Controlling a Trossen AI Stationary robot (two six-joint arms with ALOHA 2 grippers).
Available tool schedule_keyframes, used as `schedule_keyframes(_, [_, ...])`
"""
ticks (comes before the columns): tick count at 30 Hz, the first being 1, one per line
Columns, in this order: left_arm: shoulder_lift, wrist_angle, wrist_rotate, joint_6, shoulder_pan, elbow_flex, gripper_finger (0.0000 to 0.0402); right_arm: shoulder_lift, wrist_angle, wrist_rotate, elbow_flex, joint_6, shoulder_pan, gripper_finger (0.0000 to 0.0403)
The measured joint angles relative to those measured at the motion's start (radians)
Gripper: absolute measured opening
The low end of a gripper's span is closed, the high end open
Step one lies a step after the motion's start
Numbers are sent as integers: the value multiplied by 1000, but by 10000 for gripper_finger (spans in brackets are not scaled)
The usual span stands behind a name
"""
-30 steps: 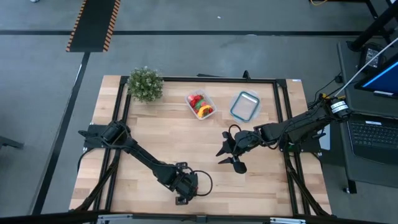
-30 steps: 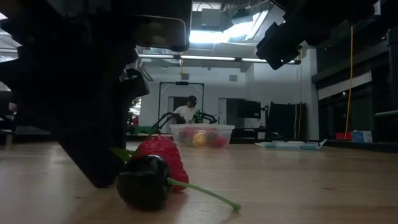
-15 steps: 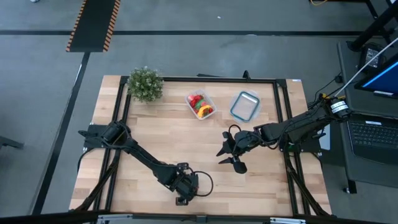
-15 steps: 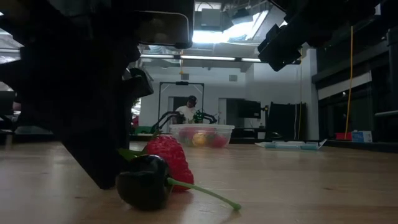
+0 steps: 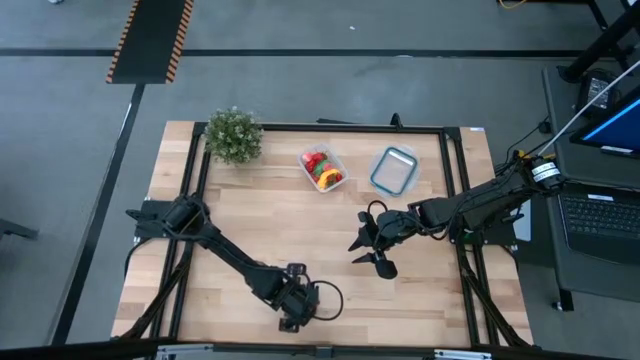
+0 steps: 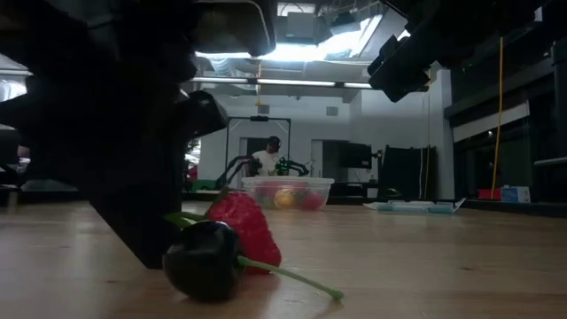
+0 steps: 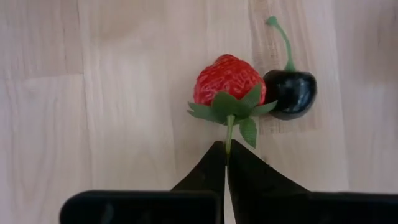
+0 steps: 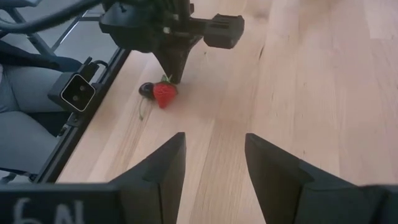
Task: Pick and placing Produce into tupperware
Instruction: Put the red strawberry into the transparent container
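Just ahead of the left gripper [image 7: 226,152]: strawberry [image 7: 225,78] on the table [image 7: 93,93], cherry [image 7: 290,93] touching it alongside. Well beyond, at the far edge: tupperware [image 5: 322,168], potted plant [image 5: 233,134] to one side.

- A red strawberry [image 7: 227,78] with green leaves and a thin green stalk lies on the desk near its front edge; the left hand [image 7: 226,163] pinches the stalk.
- A dark cherry [image 7: 290,93] with a long green stem lies touching the strawberry.
- The clear tub [image 5: 322,168] stands at the back of the desk, holding red, yellow and green produce.
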Motion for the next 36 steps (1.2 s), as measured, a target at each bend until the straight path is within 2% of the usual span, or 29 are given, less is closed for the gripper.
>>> schedule_keyframes(6, [-38,-34,-71,44,-25,0,2,0,0,0,0,0,0,167])
schedule_keyframes(20, [-191,-188,-348,89,-71,0,1,0,0,-2,0,26,1,167])
schedule_keyframes(25, [-233,-236,-404,88,-64,-7,0,0,1,-2,0,25,12,167])
schedule_keyframes(30, [-293,-153,-430,85,-53,-114,0,0,3,-1,0,25,31,167])
schedule_keyframes(36, [-403,118,-427,103,-33,-323,0,0,11,-1,0,22,42,167])
